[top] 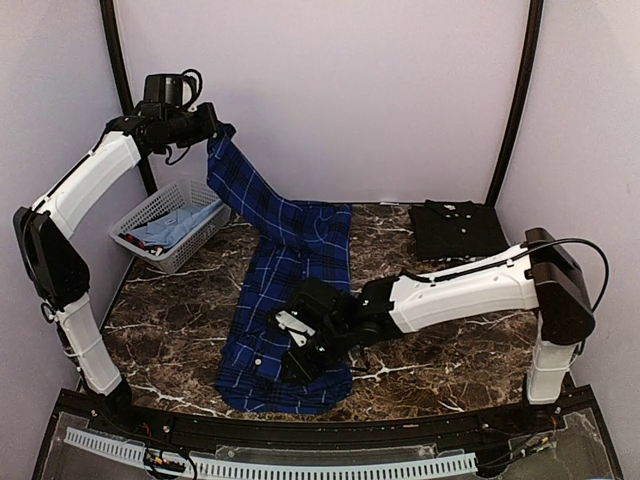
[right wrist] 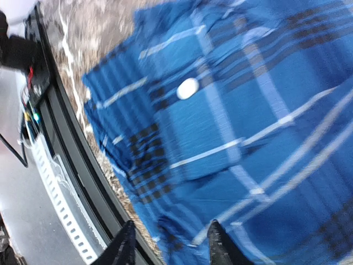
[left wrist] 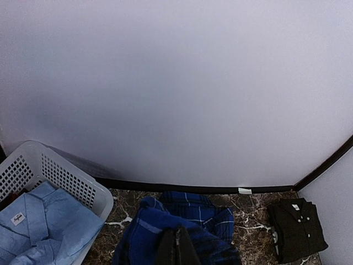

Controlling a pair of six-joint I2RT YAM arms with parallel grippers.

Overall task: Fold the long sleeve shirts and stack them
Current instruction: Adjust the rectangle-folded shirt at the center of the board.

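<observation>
- Plaid shirt: royal blue and navy, lay lengthwise on the marble worktop with its hem near the front edge. One end was drawn up taut toward the far left.
- Left end effector: clamped shut on that raised end, high over the white lattice basket.
- Right end effector: hung low over the near part of the plaid shirt, fingers apart, no cloth seen pinched between them.
- Black shirt: folded, at the far right, well apart from the plaid.
- Light-blue shirt: in the basket.
- Risk: with the near end unpinned, the left's pull could drag or bunch the whole garment, and the fold would land crooked. A thin pinch might also slip.
</observation>
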